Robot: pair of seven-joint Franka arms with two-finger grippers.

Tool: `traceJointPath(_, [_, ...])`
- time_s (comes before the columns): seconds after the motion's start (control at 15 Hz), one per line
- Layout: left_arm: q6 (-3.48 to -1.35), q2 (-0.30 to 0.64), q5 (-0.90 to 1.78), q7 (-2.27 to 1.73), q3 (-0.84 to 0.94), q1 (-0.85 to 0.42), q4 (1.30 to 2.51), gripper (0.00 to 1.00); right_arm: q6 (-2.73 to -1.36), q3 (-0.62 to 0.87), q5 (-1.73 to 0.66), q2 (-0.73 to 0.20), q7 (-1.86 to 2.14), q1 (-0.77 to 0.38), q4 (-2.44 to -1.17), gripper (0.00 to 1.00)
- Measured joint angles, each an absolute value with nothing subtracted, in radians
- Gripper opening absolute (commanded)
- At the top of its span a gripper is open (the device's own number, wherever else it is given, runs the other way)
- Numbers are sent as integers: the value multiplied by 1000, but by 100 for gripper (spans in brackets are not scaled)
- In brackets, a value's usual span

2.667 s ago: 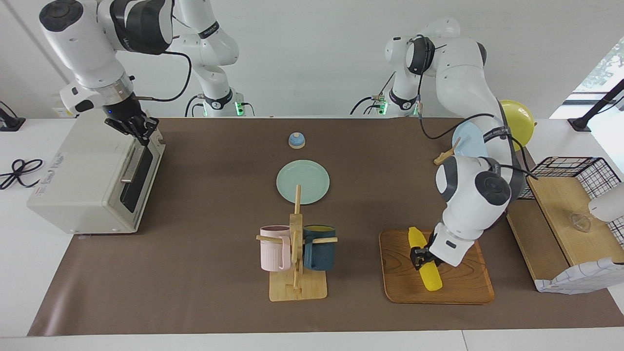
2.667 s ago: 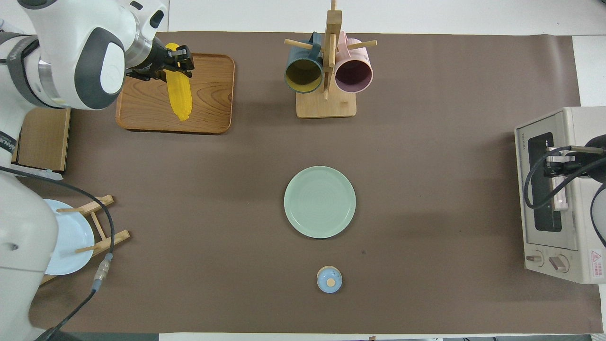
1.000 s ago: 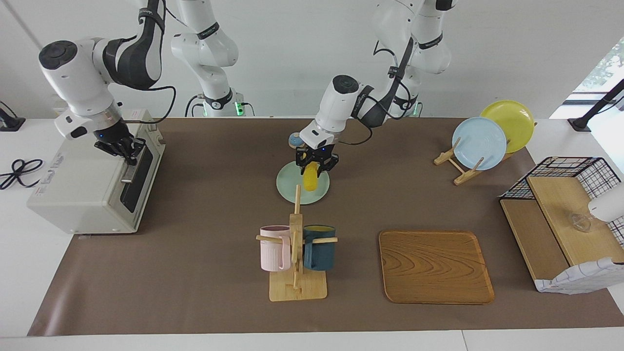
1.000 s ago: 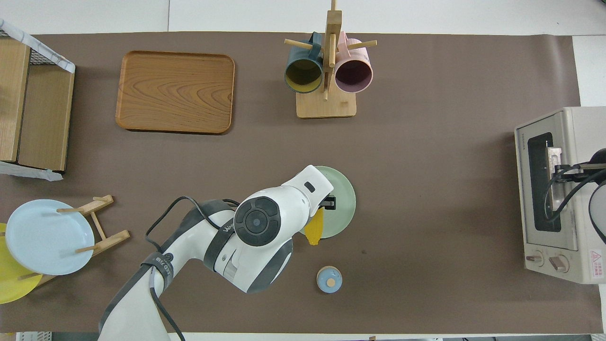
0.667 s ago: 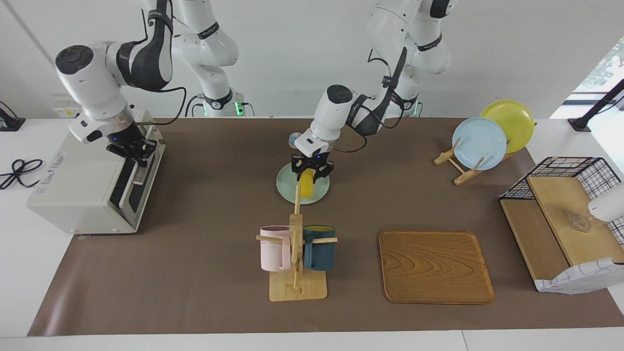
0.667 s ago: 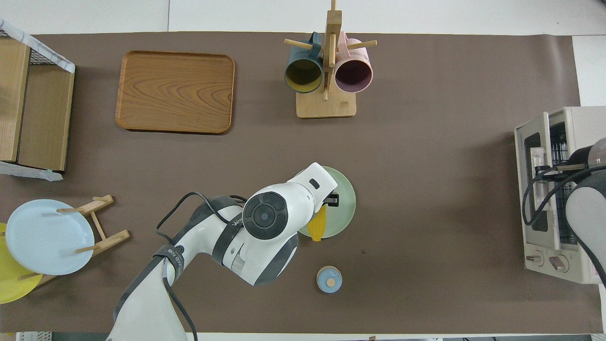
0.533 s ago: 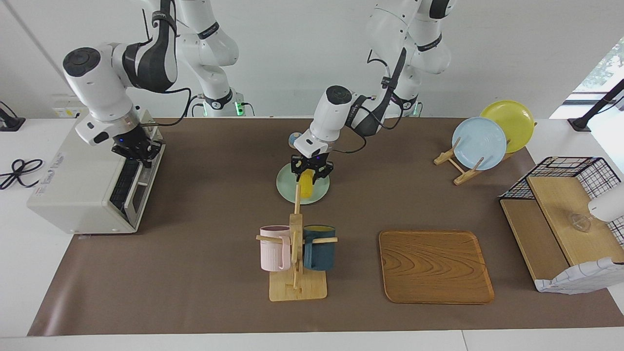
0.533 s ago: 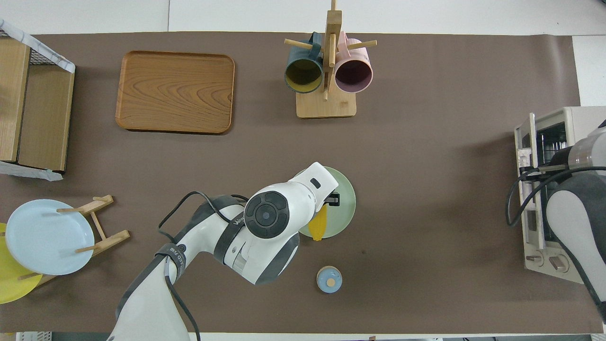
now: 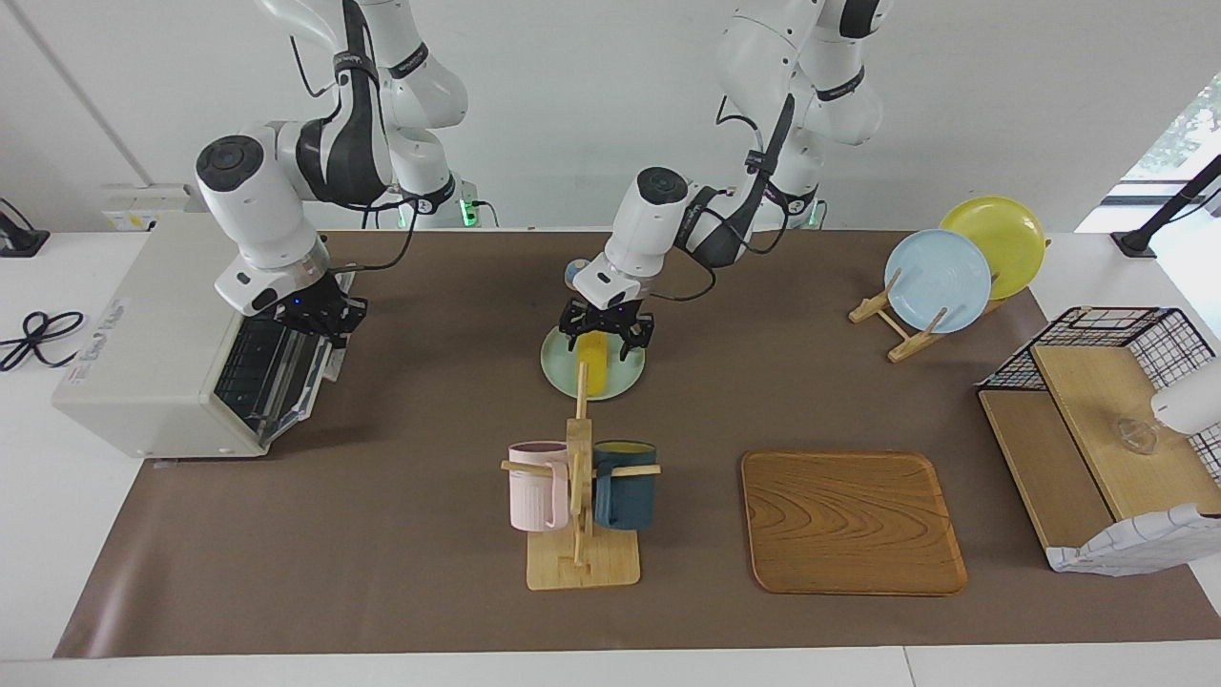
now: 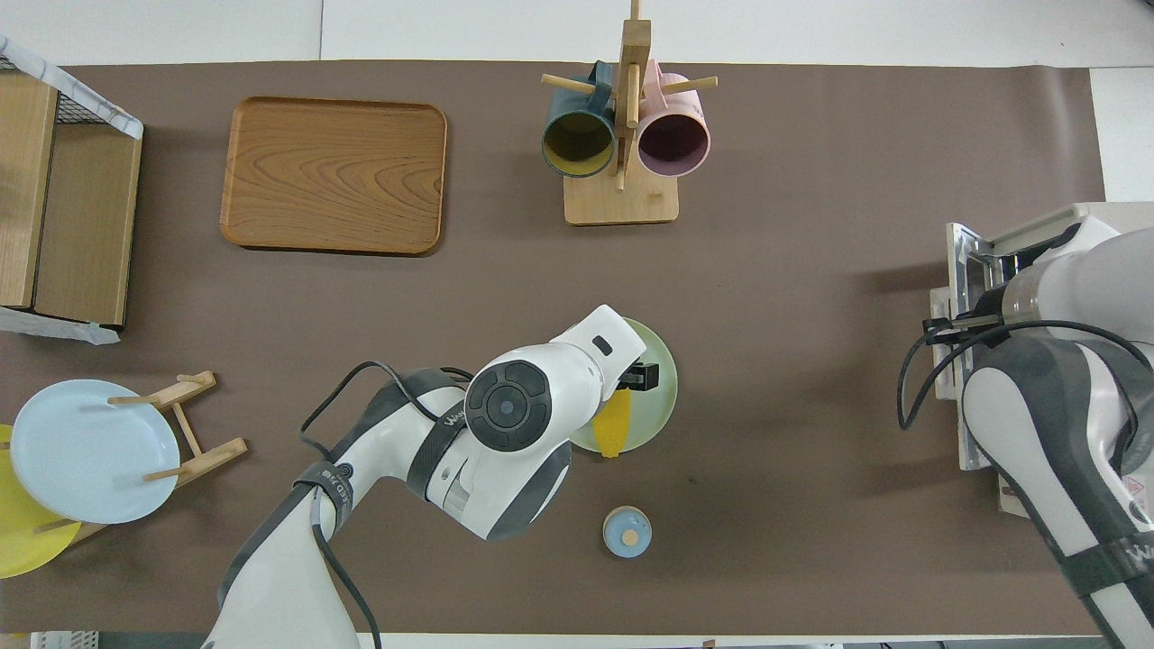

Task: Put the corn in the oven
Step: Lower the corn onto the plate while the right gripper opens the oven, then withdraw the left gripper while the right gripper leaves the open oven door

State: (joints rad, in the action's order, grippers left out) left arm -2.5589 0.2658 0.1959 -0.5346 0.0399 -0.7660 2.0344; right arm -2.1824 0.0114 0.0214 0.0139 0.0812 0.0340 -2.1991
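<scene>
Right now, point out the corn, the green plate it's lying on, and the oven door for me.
corn (image 9: pixel 596 373), facing view, middle of the yellow cob.
green plate (image 10: pixel 661 403), overhead view, bare rim toward the right arm's end.
oven door (image 9: pixel 303 384), facing view, tilted-open door panel.

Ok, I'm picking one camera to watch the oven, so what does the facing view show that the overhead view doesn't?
Facing only: the wire rack inside the oven. Overhead only: the corn's tip reaching the green plate's edge nearer the robots. Both: the right gripper at the oven door, the left gripper over the corn, corn on plate, wooden tray, mug stand.
</scene>
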Motion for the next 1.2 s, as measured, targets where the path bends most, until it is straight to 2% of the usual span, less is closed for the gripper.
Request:
traceJointPath(0.2, [-2397, 186, 196, -535, 24, -715, 2011, 100, -2272, 10, 26, -40, 40, 4, -2221, 0])
traceJointPath(0.47, [-2125, 77, 196, -528, 14, -539, 1936, 100, -2396, 10, 26, -86, 5, -8, -2268, 0])
traceJointPath(0.73, [-1956, 56, 177, -501, 9, -384, 1817, 100, -2472, 5, 30, -140, -14, -22, -2278, 0])
traceJointPath(1.07, [-1882, 28, 85, -485, 9, -303, 1798, 100, -2474, 4, 33, -140, -124, -118, -2255, 0])
traceJointPath(1.13, [-1855, 17, 72, -479, 9, -301, 1797, 100, -2469, 4, 33, -140, -125, -133, -2240, 16])
traceJointPath(1.2, [-1826, 7, 66, -468, 10, -297, 1794, 100, -2456, 4, 33, -140, -127, -150, -2220, 25])
